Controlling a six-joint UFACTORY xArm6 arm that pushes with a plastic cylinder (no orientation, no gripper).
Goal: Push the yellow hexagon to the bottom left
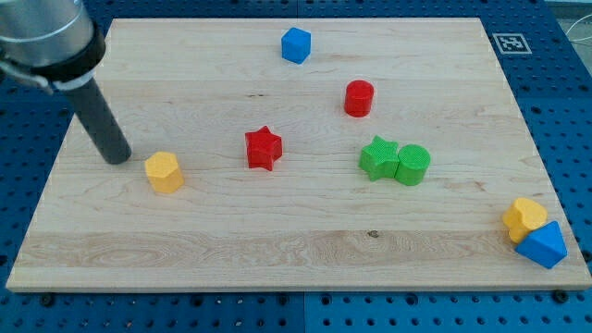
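The yellow hexagon [164,172] lies on the wooden board [277,250] at the view's left, about midway up. My tip [117,158] rests on the board just to the left of the hexagon and slightly above it, with a small gap between them. The dark rod rises from there up to the view's top left corner.
A red star [263,148] lies right of the hexagon. A blue cube [295,44] is at the top centre, a red cylinder [359,97] right of it. A green star [377,157] touches a green cylinder [413,165]. A yellow block [524,217] and a blue block [543,246] sit at the bottom right corner.
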